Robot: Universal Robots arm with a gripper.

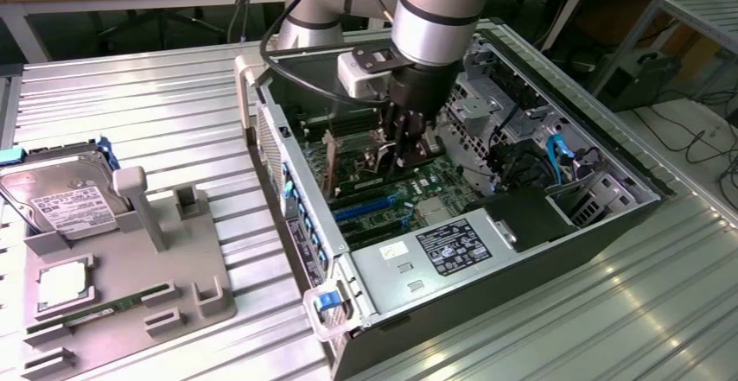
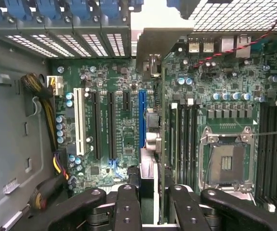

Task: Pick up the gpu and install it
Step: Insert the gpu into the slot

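Wrist view: claw [image 2: 151,192] grips gpu [image 2: 151,138] edge-on above mobo [image 2: 114,125].

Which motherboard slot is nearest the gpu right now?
The blue slot, the only blue one, right beside the gpu; the white slot and black slots sit farther off.

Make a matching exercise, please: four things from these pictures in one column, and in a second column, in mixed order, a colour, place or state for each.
Things
1. graphics card
2. hard drive
3. memory stick
4. computer case

Descriptions
a. green, standing on edge in the grey tray
b. open, on the metal table
c. gripped by the end effector over the motherboard
d. silver with a white label

Pairs: 1-c, 2-d, 3-a, 4-b
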